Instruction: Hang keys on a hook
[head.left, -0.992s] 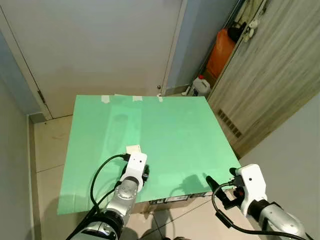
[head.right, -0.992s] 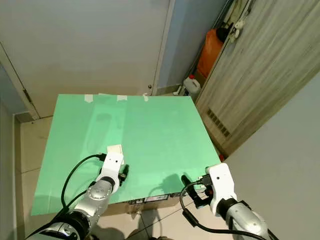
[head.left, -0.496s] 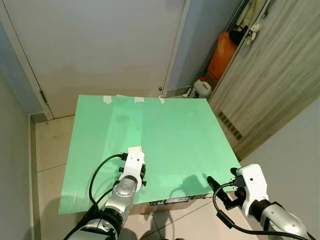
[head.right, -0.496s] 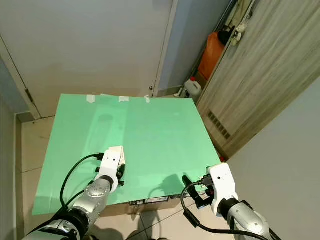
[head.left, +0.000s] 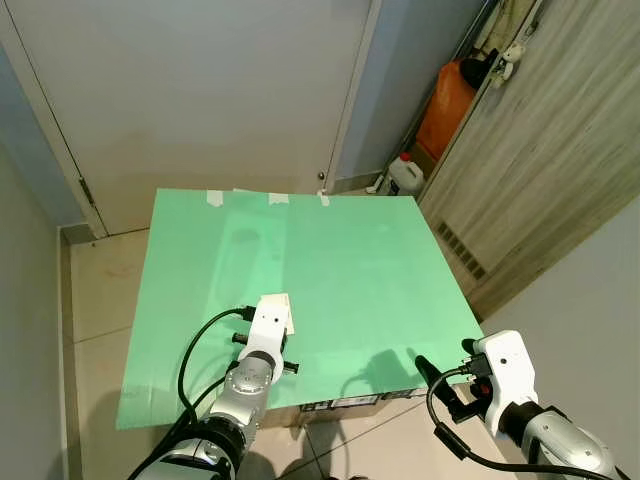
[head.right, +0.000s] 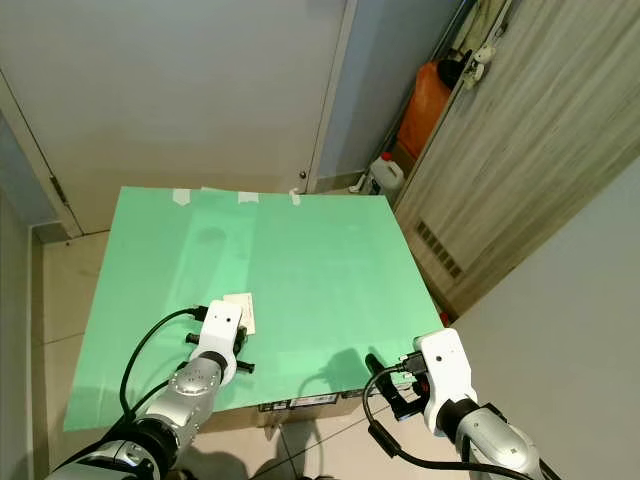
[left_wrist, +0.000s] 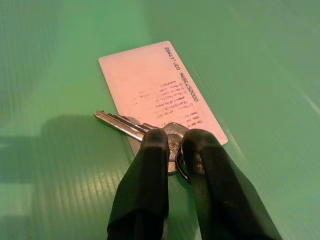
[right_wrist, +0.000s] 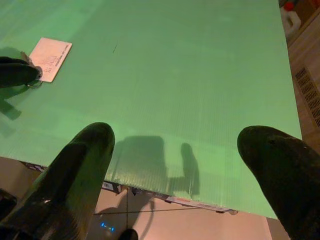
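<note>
A silver key (left_wrist: 131, 127) on a ring lies on the green board (head.left: 340, 250), attached to a white printed card (left_wrist: 159, 90). My left gripper (left_wrist: 175, 144) is shut on the keys, its black fingers (left_wrist: 152, 150) pinching the key head and ring low over the board. In the eye views the card (head.left: 284, 306) peeks out beside the left wrist, near the board's front left. My right gripper (right_wrist: 180, 150) hovers open off the board's front right edge, nothing between its fingers (right_wrist: 82, 160).
The board covers a low box in front of a closed white door (head.left: 200, 90). An orange container (head.left: 446, 95) and a white jug (head.left: 404, 176) stand at the back right beside a wood-panel wall (head.left: 560, 150). Tiled floor runs along the left.
My left wrist has rolled over the keys, and the card now sticks out to its right and slightly nearer. The right arm has barely moved.
</note>
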